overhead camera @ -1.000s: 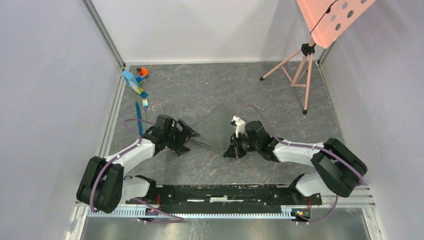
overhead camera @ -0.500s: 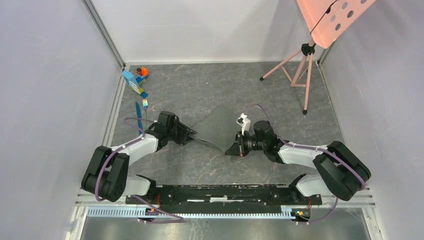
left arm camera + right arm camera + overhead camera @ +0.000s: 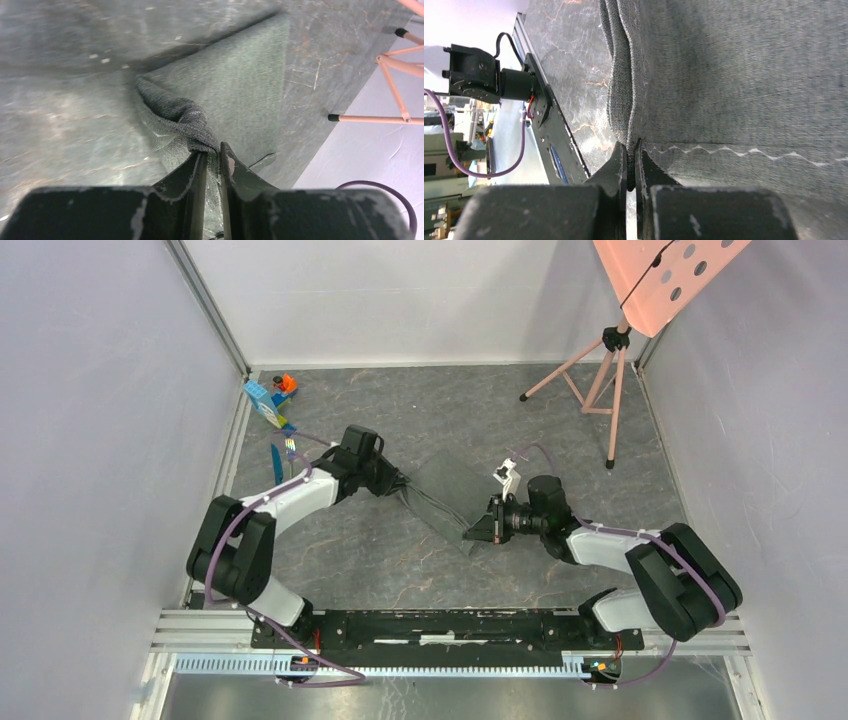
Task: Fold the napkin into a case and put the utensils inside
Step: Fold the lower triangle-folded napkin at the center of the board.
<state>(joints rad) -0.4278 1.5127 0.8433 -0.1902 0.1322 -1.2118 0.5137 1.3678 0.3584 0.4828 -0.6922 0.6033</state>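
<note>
Top external: newly closed left gripper (image 3: 395, 483) onto napkin (image 3: 440, 502) end, wide apart a second ago; broad sheet's held edge lifted into a diagonal mid-scene, toward right gripper (image 3: 478, 532). Utensils (image 3: 283, 452) untouched, far left.
Left wrist: pinching bunched cloth.
Right wrist: clamped on stitched hem, unchanged. Probably ready for first fold.

Robot lab cell: plain grey walls (image 3: 100, 390), aluminium rail frame (image 3: 450, 664), tripod (image 3: 603, 380) holding perforated panel (image 3: 665, 275).

Grey marbled table (image 3: 400, 410): napkin (image 3: 445, 502) mid; knife (image 3: 276, 458), fork (image 3: 290, 448), toy blocks (image 3: 270, 400) far-left; pink tripod (image 3: 600, 380) far-right.
</note>
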